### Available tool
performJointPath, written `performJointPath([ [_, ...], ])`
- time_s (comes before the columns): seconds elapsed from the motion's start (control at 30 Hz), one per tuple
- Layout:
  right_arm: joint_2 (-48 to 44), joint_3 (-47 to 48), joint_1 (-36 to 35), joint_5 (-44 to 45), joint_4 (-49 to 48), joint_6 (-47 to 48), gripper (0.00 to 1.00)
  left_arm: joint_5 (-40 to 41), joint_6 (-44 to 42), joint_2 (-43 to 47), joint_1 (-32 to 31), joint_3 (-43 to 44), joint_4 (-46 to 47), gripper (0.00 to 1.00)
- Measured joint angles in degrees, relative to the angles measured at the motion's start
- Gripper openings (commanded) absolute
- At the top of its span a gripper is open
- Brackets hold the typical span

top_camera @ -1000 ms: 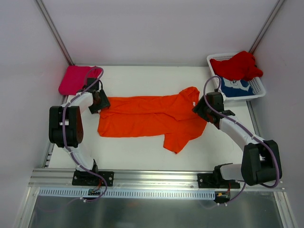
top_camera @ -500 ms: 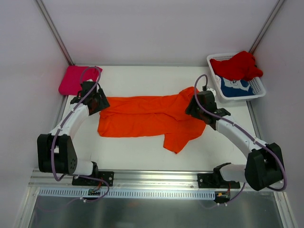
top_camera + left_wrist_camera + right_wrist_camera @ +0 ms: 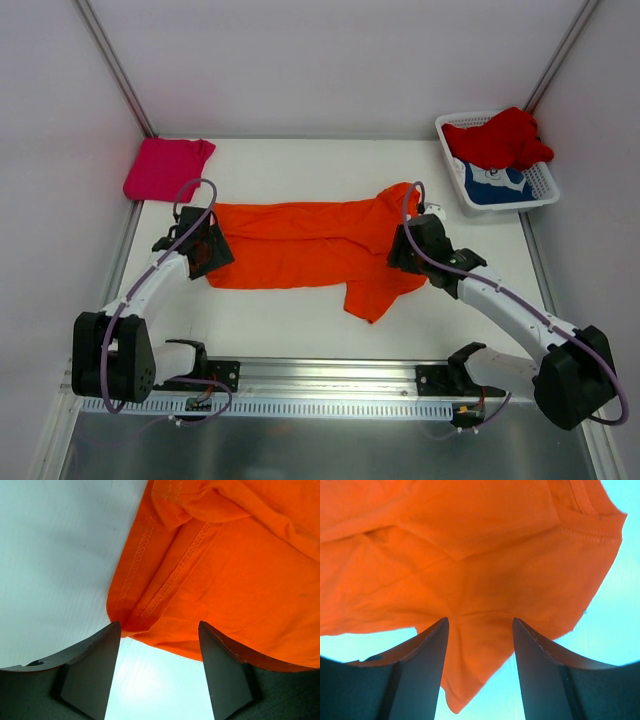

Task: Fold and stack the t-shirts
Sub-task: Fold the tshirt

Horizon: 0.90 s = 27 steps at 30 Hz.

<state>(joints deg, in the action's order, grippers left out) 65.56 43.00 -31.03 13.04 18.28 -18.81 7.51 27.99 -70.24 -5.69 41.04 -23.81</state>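
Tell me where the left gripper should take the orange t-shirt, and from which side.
Probably the stitched hem corner of the orange t-shirt, coming from the white table at its left end. Two hem layers lie flat together there, and the open left gripper faces it.

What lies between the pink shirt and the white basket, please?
Nothing but bare table between pink shirt and basket, seen in the top view.

White surface [image 3: 300, 315], evenly lit. Plain pale walls [image 3: 330, 60] on three sides. Slanted metal posts [image 3: 115, 70] at the far corners. Aluminium rail [image 3: 330, 372] along the near edge.
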Motion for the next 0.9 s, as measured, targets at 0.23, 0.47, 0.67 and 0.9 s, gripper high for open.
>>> performJointPath([
  [0.23, -3.17, -3.26, -1.51, 1.27, 1.51, -0.02, 0.57, 1.86, 1.84, 2.84, -0.83, -3.02, -0.17, 0.63],
  [0.47, -3.91, -5.57, -1.97, 1.62, 2.19, -0.02, 0.57, 3.91, 3.23, 3.04, -1.11, -4.33, -1.14, 0.60],
  [0.67, -5.44, -6.10, -2.03, 1.60, 2.38, -0.02, 0.57, 6.08, 4.61, 1.66, -1.14, -3.98, -3.04, 0.57],
  [0.9, -6.73, -6.40, -2.08, 1.40, 2.40, -0.02, 0.57, 7.06, 5.38, -3.13, -1.11, -2.05, -5.25, 0.47],
])
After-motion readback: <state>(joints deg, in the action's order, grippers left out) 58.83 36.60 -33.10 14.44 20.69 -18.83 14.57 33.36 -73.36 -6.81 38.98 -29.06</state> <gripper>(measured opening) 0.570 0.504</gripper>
